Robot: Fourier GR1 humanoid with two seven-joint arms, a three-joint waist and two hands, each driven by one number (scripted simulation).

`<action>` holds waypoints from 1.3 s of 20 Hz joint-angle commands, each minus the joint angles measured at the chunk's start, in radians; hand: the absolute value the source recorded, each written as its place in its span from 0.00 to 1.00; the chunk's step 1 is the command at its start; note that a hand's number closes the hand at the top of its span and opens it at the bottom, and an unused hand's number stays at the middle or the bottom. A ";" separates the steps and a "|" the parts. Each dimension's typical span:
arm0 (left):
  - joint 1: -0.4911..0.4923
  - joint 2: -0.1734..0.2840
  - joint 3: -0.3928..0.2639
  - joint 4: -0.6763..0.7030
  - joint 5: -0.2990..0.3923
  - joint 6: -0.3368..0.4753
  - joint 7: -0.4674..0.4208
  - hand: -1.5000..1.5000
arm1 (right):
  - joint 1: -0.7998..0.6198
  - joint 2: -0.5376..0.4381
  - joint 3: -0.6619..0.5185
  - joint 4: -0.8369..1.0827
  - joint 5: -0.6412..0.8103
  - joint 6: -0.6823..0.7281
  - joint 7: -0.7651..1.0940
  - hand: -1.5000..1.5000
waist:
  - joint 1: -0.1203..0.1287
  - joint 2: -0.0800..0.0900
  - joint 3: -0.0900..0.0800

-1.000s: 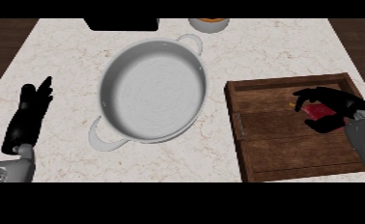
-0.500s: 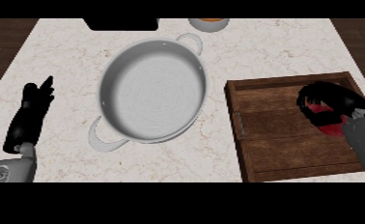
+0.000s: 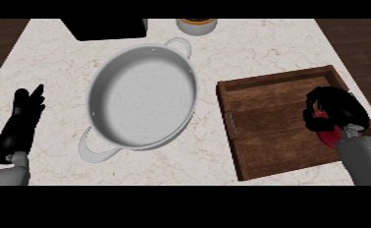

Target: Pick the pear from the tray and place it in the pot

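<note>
The pear (image 3: 331, 134) shows as a red patch on the right side of the wooden tray (image 3: 274, 82), mostly hidden under my right hand (image 3: 332, 107). That hand's fingers are curled over and round the pear. The pot (image 3: 144, 99), a wide grey pan with two loop handles, sits in the middle of the counter with nothing in it, well left of the tray. My left hand (image 3: 22, 121) rests open at the left edge, fingers pointing up, apart from the pot.
A black box (image 3: 105, 28) stands at the back of the counter behind the pot. Beside it is a small white cup with an orange top (image 3: 197, 25). Marble counter shows between pot and tray.
My right hand's fingers have curled further down over the pear, and some red still shows. The left hand, pot and tray have not moved.
</note>
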 commanded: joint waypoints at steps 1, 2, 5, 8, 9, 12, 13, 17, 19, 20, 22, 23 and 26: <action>0.045 0.003 0.016 -0.003 -0.005 0.014 -0.005 0.50 | 0.105 0.072 0.010 -0.170 0.092 -0.125 0.211 1.00 | -0.045 -0.022 -0.004; 0.043 0.012 0.028 -0.006 0.009 0.003 0.003 0.50 | 0.102 0.110 0.017 -0.232 0.105 -0.155 0.255 1.00 | -0.037 -0.022 -0.003; 0.045 0.008 0.023 -0.001 0.002 0.007 -0.006 0.50 | 0.132 0.195 0.056 -0.426 0.143 -0.224 0.337 1.00 | -0.044 -0.020 -0.002; 0.056 0.011 0.022 -0.007 0.007 -0.004 -0.014 0.50 | 0.106 0.225 0.132 -0.627 0.237 -0.247 0.414 1.00 | -0.025 -0.020 -0.003; 0.038 0.007 0.019 -0.012 0.009 -0.002 -0.007 0.50 | 0.107 0.252 0.151 -0.696 0.252 -0.268 0.434 1.00 | -0.025 -0.016 -0.001; 0.037 -0.003 0.012 -0.018 0.014 -0.005 -0.001 0.50 | 0.078 0.313 0.248 -0.891 0.310 -0.246 0.501 1.00 | -0.010 -0.014 -0.002; 0.036 -0.004 -0.003 -0.024 0.004 -0.009 -0.001 0.50 | 0.082 0.329 0.297 -0.943 0.365 -0.224 0.544 1.00 | 0.000 -0.007 -0.001; 0.024 -0.011 -0.014 -0.036 0.000 -0.009 -0.023 0.50 | -0.004 0.374 0.461 -1.110 0.563 -0.048 0.703 1.00 | 0.036 0.006 -0.001; 0.004 0.009 -0.007 -0.020 0.005 -0.028 -0.012 0.50 | -0.060 0.427 0.586 -1.123 0.649 0.056 0.786 1.00 | 0.051 0.012 -0.001; -0.037 -0.008 -0.022 -0.030 0.002 -0.019 0.020 0.50 | -0.129 0.428 0.626 -1.104 0.652 0.087 0.841 1.00 | 0.060 0.017 0.000; 0.013 -0.026 -0.047 -0.050 -0.019 -0.012 -0.017 0.50 | -0.216 0.429 0.692 -1.082 0.626 0.180 0.970 1.00 | 0.079 0.019 0.001; 0.013 -0.006 -0.028 -0.038 0.003 -0.039 -0.022 0.50 | -0.257 0.430 0.715 -1.062 0.608 0.206 1.022 1.00 | 0.084 0.020 0.001; -0.021 -0.021 -0.051 -0.037 -0.022 -0.021 -0.010 0.50 | -0.373 0.430 0.695 -0.941 0.504 0.162 1.126 1.00 | 0.099 0.026 0.001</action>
